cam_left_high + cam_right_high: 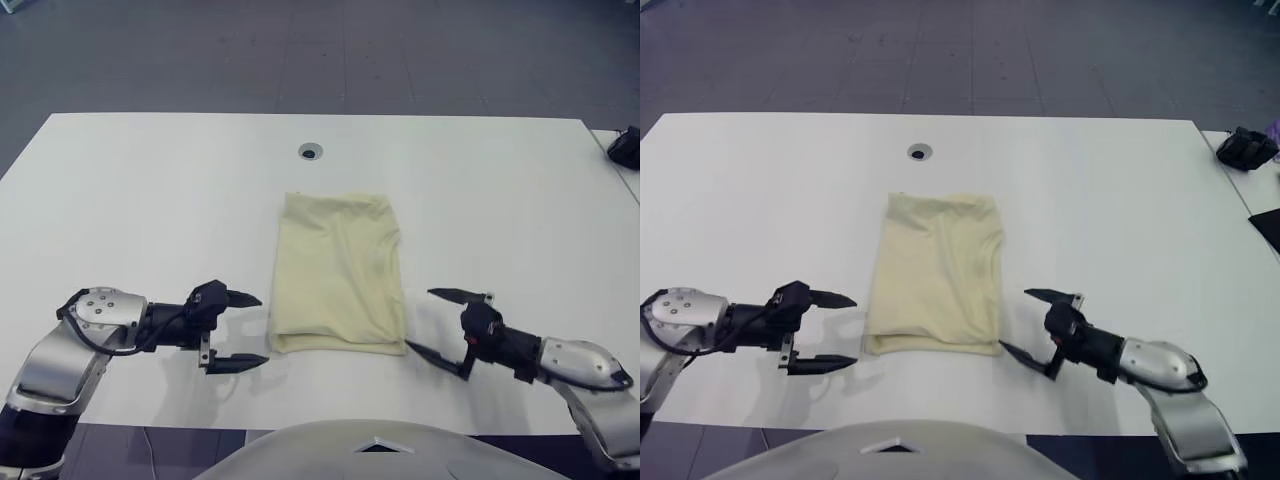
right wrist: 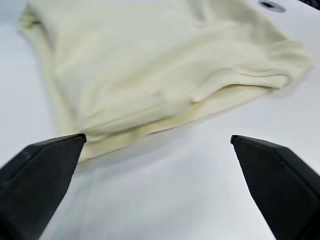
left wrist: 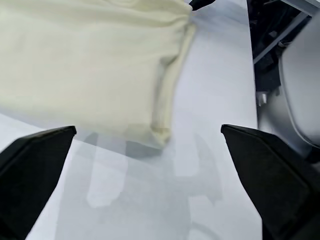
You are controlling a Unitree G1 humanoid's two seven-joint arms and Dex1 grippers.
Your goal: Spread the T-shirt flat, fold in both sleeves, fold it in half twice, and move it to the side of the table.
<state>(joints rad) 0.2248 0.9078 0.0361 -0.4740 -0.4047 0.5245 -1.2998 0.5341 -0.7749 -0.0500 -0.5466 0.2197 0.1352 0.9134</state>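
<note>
A pale yellow T-shirt (image 1: 338, 272) lies folded into a tall rectangle in the middle of the white table (image 1: 150, 200), its doubled edge toward me. My left gripper (image 1: 248, 329) is open just left of the shirt's near left corner (image 3: 160, 135), with nothing between its fingers. On the other side, my right gripper (image 1: 430, 322) stands open beside the near right corner (image 2: 95, 140), also holding nothing. Both sit low over the table, a short gap from the cloth.
A round cable hole (image 1: 311, 151) is set in the table behind the shirt. A dark object (image 1: 1245, 147) rests on a neighbouring surface at the far right. Bare tabletop stretches wide on both sides of the shirt.
</note>
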